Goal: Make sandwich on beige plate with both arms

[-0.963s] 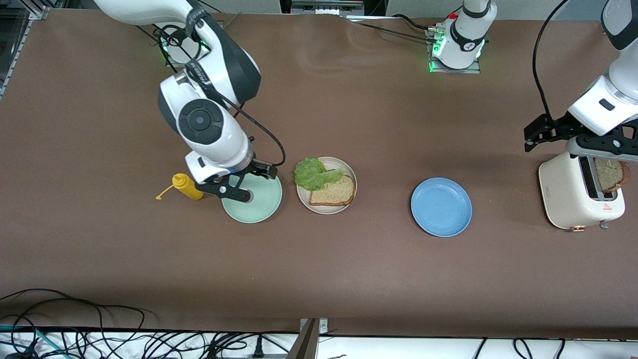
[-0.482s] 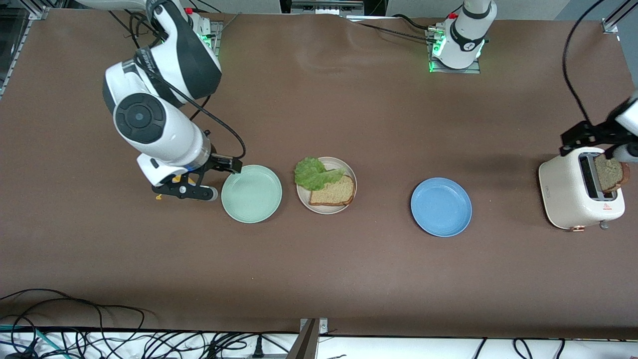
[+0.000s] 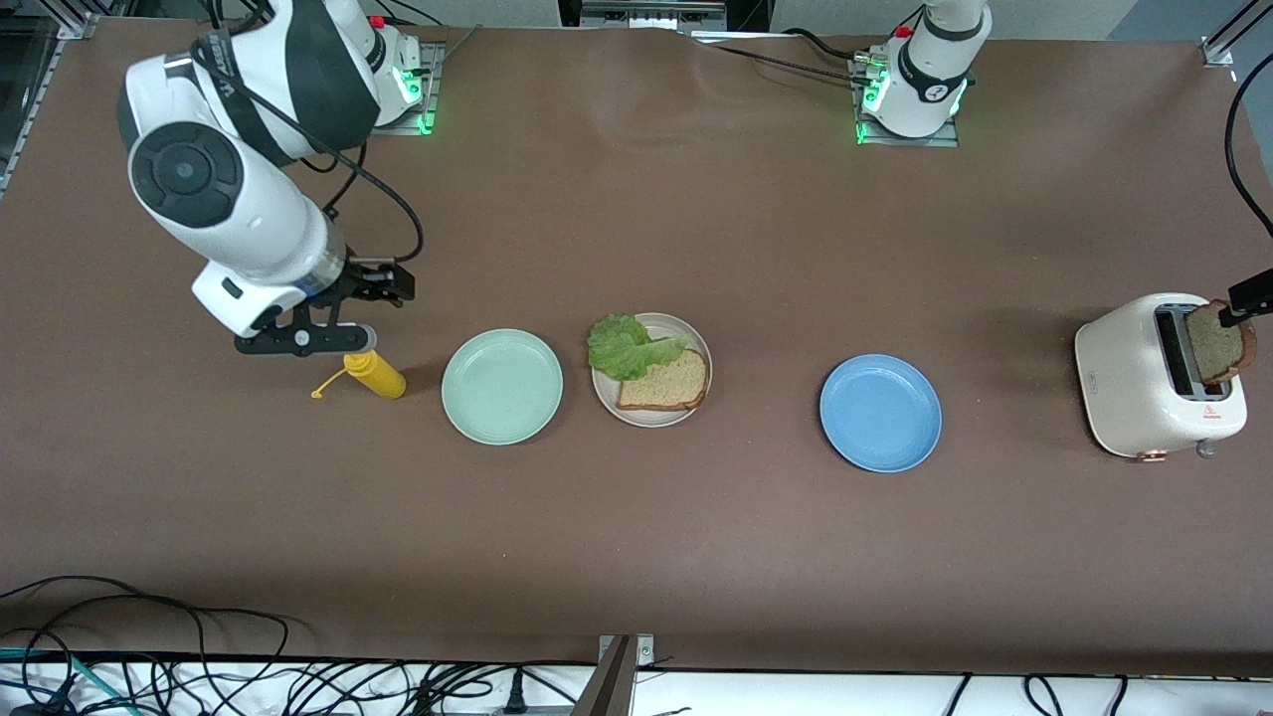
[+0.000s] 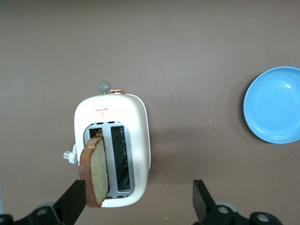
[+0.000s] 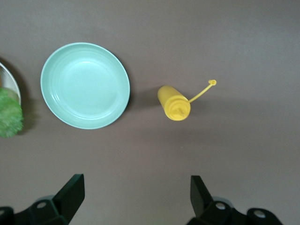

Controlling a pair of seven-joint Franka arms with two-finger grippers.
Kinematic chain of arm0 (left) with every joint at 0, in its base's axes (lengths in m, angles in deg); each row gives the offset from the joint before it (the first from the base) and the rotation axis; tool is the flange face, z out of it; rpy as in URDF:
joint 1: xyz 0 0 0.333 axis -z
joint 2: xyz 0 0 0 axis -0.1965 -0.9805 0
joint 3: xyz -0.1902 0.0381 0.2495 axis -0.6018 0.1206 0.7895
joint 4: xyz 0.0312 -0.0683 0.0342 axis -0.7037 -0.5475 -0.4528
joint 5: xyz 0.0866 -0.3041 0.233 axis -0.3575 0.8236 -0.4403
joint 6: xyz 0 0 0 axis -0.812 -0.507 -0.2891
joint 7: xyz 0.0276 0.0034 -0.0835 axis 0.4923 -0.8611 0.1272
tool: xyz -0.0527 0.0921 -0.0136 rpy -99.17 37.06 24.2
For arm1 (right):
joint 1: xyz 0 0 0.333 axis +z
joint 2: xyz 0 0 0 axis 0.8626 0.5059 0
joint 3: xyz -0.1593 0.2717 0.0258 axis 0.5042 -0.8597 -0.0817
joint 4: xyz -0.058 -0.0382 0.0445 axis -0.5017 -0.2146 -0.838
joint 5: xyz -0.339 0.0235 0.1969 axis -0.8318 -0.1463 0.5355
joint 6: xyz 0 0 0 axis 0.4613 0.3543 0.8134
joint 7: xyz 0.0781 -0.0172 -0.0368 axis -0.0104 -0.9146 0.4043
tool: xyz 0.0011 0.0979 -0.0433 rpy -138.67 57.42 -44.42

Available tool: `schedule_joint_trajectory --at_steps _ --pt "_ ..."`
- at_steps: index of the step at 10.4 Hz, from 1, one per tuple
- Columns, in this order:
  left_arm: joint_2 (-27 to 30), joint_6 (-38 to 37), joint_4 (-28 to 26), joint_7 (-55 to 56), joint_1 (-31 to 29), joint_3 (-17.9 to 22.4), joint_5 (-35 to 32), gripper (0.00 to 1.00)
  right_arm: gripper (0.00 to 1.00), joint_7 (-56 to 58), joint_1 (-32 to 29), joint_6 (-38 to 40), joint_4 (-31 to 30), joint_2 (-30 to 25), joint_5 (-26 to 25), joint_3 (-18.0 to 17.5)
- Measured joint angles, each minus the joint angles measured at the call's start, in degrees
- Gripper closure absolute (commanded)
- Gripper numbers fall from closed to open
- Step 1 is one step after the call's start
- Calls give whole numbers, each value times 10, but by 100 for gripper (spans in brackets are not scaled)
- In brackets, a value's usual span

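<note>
The beige plate (image 3: 696, 343) sits mid-table and carries one bread slice (image 3: 664, 381) with a green lettuce leaf (image 3: 627, 345) lying partly over it. A second bread slice (image 3: 1221, 343) (image 4: 96, 171) stands up out of a slot of the white toaster (image 3: 1144, 373) (image 4: 136, 140). My left gripper (image 4: 138, 202) hangs open high over the toaster, the slice close by one finger, not gripped; only its tip (image 3: 1251, 296) shows in the front view. My right gripper (image 3: 308, 340) (image 5: 136, 193) is open and empty, up over the table by the yellow bottle (image 3: 373, 372) (image 5: 174, 102).
A mint green plate (image 3: 502, 386) (image 5: 85, 85) lies bare between the bottle and the beige plate. A blue plate (image 3: 880, 412) (image 4: 274, 104) lies bare between the beige plate and the toaster. Cables run along the table's front edge.
My right arm swung away from the mint plate, past the yellow bottle toward its own end of the table. My left arm moved out over the toaster, almost leaving the front view. Both stayed open.
</note>
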Motion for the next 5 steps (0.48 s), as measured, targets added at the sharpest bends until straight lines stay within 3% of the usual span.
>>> schedule_joint_trajectory --at_steps 5 --pt "-53 36 0 -21 -49 0 -33 0 0 127 -24 -138 -144 -67 0 12"
